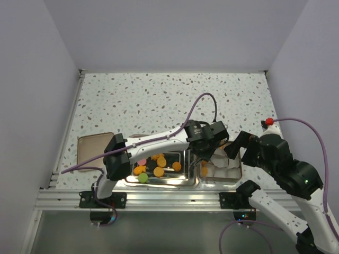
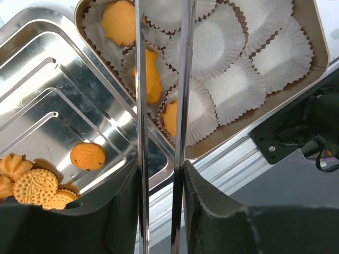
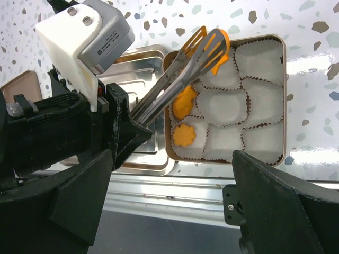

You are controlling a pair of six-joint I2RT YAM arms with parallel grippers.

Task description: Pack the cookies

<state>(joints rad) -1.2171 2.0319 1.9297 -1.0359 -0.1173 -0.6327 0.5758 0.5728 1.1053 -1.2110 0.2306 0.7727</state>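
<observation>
The cookies (image 2: pixel 36 185) left to pack lie heaped in the steel tray (image 2: pixel 47 84), back beside my left wrist. Three more sit in paper cups (image 2: pixel 212 42) along the box's (image 2: pixel 318 37) tray-side column. My left end effector (image 2: pixel 161 174), the nearer one, is narrowed on tongs (image 2: pixel 142 106) pointing lengthwise over the box, away from the heap. My right end effector (image 3: pixel 172 180) hangs wide and empty.

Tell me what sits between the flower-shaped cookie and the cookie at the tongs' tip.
Another orange cookie, lying in the tin beside the tongs; the right wrist view shows it plainly.
</observation>
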